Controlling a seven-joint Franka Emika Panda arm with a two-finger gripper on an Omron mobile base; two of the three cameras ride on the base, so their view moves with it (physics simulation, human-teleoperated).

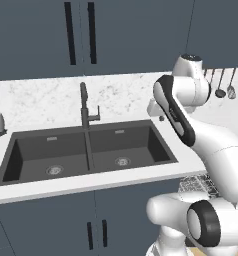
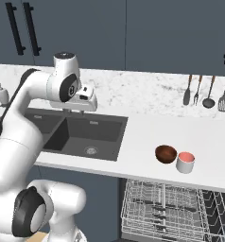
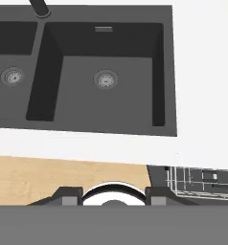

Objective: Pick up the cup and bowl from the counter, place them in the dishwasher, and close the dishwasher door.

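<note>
Two small dark tips of the claw (image 3: 114, 197) poke up low in the hand view, apart w/ nothing between them, so it's let go and holds nothing. From the right base cam the claw hangs high over the black sink (image 2: 81, 134), not near the dishes yet.

Step in hand, I think: going to get the 1st dish. Nothing is picked up so far.

Cup (image 2: 185, 162) and bowl (image 2: 166, 154) sit touching or almost, on the desk (image 2: 142, 137), well off to the arm's right, close to the front edge. Next move: swing right, come down from above on one, w/o bumping the other.

Dishwasher (image 2: 168, 210) rack is pulled out right under them. Lots of open room over the desk; tools on the wall (image 2: 205, 92) hang well back.
</note>
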